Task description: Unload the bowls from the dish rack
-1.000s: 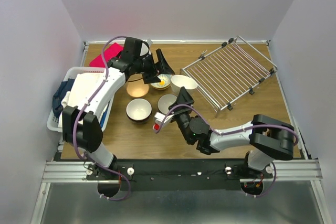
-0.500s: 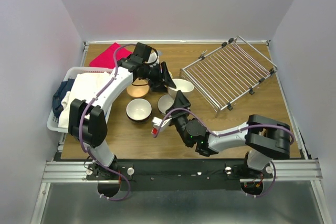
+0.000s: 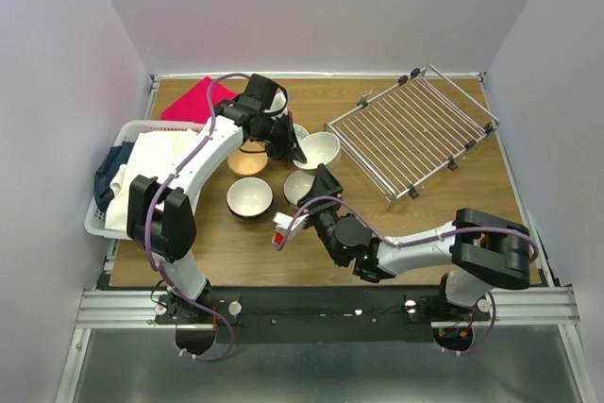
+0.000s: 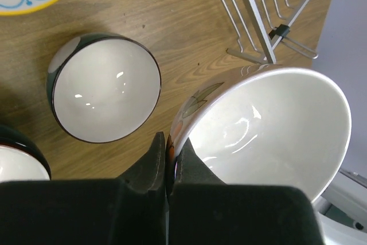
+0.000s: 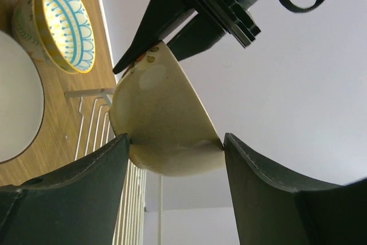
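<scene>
Near mid-worktop (image 3: 453,205), just off the rack's (image 3: 415,129) left corner — cream bowl (image 3: 316,150) raised clear of the wood, mouth tilted. Rim pinched tight by the left gripper (image 4: 170,148), one finger inside, one outside. At the bowl's front side, the right gripper (image 5: 176,140), fingers set to the width of the lower wall and seemingly touching it on both sides — apparently a grip. Rack bare. Probable handover: foot toward the right gripper, rim toward the left; release owed by one before any carry.

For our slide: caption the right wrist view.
Cream bowl: left jaws pinch its rim, right jaws clasp near its base.
</scene>
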Motion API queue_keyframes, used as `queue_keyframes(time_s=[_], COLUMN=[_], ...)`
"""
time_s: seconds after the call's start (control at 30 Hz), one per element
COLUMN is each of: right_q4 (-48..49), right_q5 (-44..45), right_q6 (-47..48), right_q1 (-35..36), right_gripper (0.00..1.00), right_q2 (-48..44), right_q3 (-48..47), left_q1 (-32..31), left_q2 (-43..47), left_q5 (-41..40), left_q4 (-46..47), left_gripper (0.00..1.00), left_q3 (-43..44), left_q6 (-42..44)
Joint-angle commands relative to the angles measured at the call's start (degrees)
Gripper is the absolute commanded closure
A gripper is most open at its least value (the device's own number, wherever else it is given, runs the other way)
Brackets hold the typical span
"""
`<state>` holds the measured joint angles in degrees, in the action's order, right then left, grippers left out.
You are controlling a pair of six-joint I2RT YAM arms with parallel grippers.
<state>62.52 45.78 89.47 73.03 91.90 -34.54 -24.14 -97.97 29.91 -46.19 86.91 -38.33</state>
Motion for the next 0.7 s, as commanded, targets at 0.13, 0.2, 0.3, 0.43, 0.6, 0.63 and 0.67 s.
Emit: queue_keyframes(time_s=[0.13, 0.2, 0.3, 0.43, 0.6, 0.63, 0.67], right_q4=[-9.69, -16.09, -31.45, -49.49, -62.16, -64.26, -67.32], right_q5=[7.91, 8.88, 9.68, 7.66, 7.83, 6.79, 6.08], right_q6=[-12.98, -16.59, -28.96, -48.81, -61.50, -65.70, -67.92], right_q1=[1.14, 1.32, 1.32, 1.23, 0.62, -0.34, -0.96], right_gripper=[0.14, 0.11, 0.04, 0.00, 0.00, 0.00, 0.00], right_q2=[-6.19, -7.87, -12.43, -16.75, -19.64, -20.17, -20.70], right_q3=[-1.93, -3.07, -6.67, -11.33, -13.26, -14.22, -14.67], left_q1=[0.50, 0.76, 0.94, 0.94, 0.94, 0.94, 0.85], left_q2=[0.94, 1.29, 2.61, 6.11, 12.09, 14.11, 15.08], left_q5=[-8.71, -12.76, -18.54, -24.45, -28.59, -29.11, -29.38], left_q4=[-1.70, -1.79, -0.92, 1.36, 7.08, 7.87, 9.18], left_gripper=[1.00, 1.00, 1.00, 1.00, 1.00, 1.00, 1.00], left_q3=[8.88, 9.06, 7.75, 4.06, -4.27, -5.51, -6.66], left_q6=[3.43, 4.57, 6.33, 7.91, 8.97, 9.23, 9.50])
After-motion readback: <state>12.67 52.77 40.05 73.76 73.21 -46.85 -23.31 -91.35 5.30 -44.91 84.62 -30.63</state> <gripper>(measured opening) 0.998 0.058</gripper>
